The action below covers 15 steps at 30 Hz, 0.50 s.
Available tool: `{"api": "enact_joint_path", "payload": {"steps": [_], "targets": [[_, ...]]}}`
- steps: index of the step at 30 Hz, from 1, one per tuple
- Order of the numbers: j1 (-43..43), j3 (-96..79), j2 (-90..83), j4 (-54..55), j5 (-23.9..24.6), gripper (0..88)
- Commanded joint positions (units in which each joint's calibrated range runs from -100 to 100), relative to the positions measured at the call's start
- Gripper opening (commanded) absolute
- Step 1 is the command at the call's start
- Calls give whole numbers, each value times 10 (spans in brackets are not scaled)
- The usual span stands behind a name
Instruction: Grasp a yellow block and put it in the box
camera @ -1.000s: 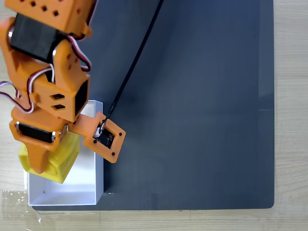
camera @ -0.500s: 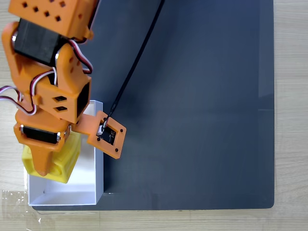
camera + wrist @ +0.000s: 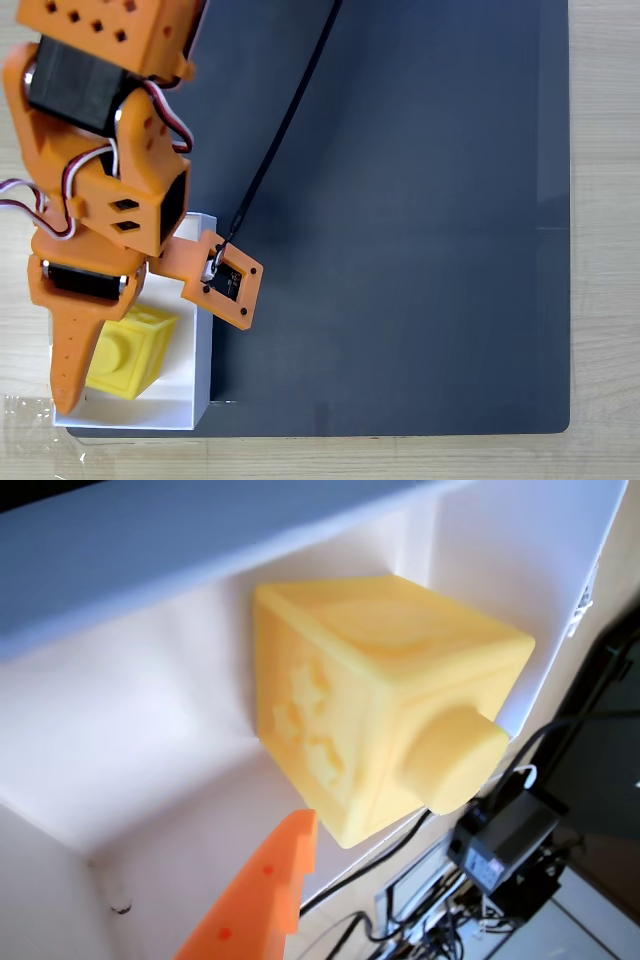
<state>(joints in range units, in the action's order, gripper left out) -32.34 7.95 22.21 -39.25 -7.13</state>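
Yellow block (image 3: pixel 128 351) sits inside the white box (image 3: pixel 196 385), stud up in the fixed view, at the 7 o'clock corner of the dark mat (image 3: pixel 400 220). Gripper (image 3: pixel 85 375) is released: one orange finger (image 3: pixel 68 360) lies along the block's 9 o'clock side (contact unclear). Wrist view: block (image 3: pixel 375 700) against the box wall (image 3: pixel 150 710), orange fingertip (image 3: pixel 265 895) just at its 6 o'clock.

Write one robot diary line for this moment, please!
stage: drop-off | yellow block: inside box | claw: open, above box
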Motion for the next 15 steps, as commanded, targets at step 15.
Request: {"api": "enact_joint_path", "payload": {"steps": [15], "targets": [[63,10,-263,-135,58,164]]}}
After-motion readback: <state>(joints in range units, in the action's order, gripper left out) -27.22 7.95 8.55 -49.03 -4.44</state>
